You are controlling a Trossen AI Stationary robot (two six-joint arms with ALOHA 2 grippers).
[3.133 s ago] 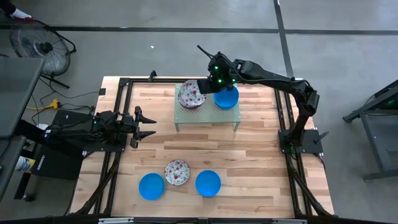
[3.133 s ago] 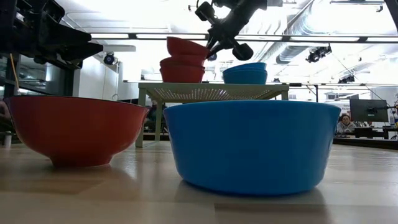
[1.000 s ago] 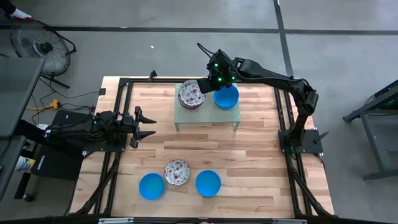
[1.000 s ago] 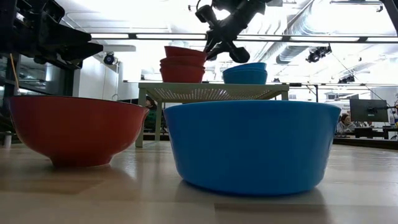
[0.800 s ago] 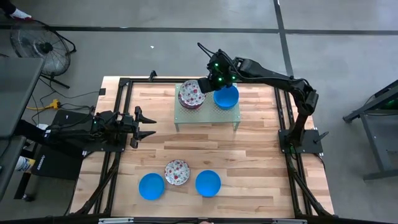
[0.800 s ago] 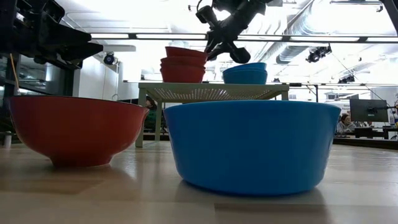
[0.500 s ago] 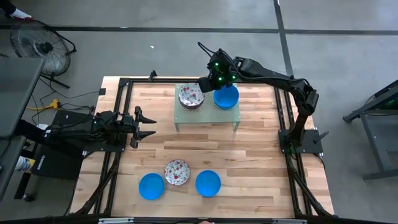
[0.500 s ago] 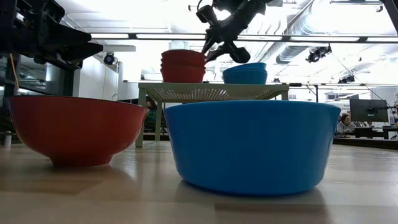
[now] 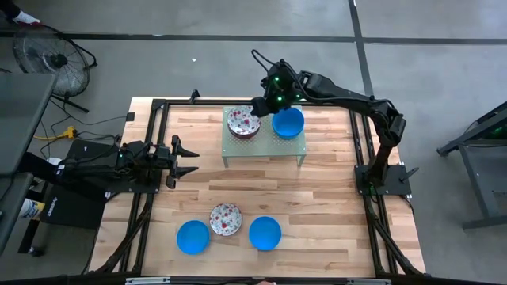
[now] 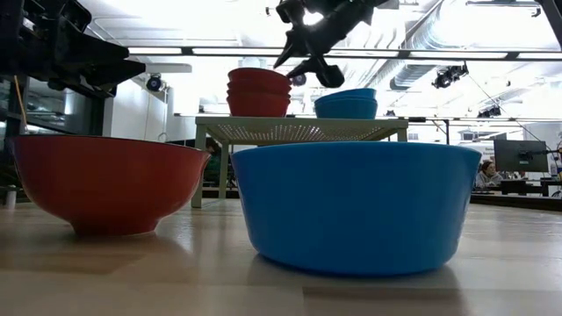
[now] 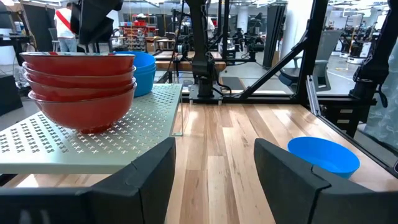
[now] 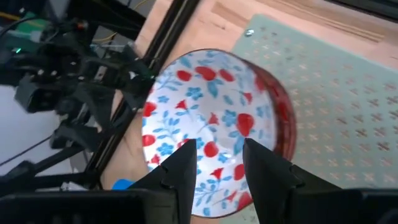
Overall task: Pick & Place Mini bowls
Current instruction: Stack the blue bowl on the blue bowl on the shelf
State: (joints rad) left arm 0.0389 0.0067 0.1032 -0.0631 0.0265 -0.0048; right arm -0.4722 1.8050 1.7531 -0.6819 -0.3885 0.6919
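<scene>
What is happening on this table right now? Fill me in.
The right pincer hovers open just above the stack of floral bowls on the green perforated stand, beside a stack of blue bowls; it holds nothing. The left pincer waits open at the table's left side. Two blue bowls and one floral bowl sit on the wooden table near its front edge.

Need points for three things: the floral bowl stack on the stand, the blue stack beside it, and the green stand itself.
floral bowl stack [image 9: 243, 122], high view, patterned inside of the top bowl.
blue bowl stack [image 9: 288, 123], high view, middle of the top bowl.
green stand [image 9: 264, 146], high view, bare perforated top near its front edge.
</scene>
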